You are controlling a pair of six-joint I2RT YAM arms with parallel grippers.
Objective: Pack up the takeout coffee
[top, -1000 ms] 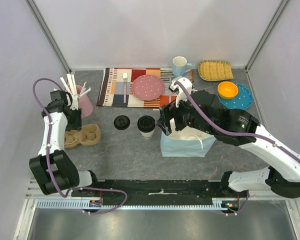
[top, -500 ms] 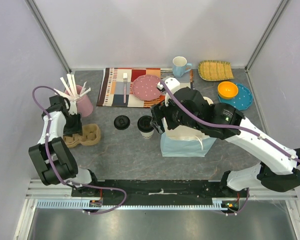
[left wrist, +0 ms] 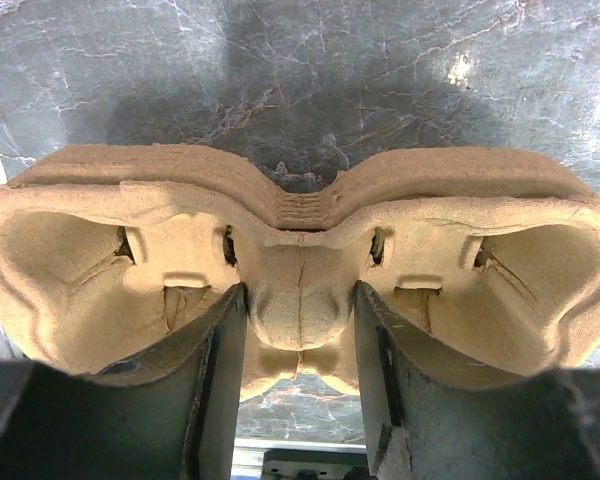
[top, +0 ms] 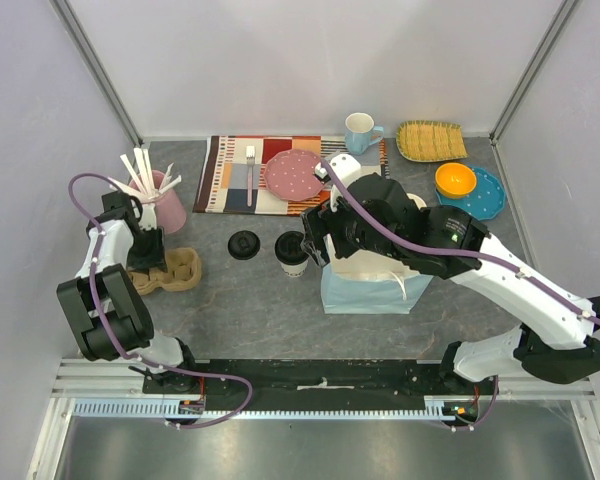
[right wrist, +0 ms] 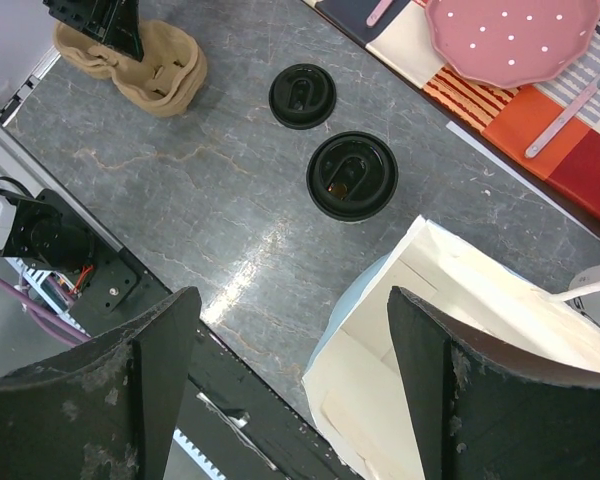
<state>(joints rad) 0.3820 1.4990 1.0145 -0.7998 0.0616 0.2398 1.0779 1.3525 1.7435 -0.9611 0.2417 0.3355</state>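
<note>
A robotics lab test cell, seen from above. Plain pale panels point(top: 310, 60) in bare metal posts point(top: 95, 65) box in a grey marbled tabletop point(top: 250, 300). At 6 o'clock, two white robot arms are bolted to a black rail point(top: 320, 385), trailing purple cable point(top: 92, 290). Café props are laid out: a striped placemat point(top: 230, 170) and blue mug point(top: 359, 130) at 12 o'clock, a lidded paper cup point(top: 293, 250) at centre, and a cardboard cup carrier point(top: 175, 270) at 9 o'clock.
</note>
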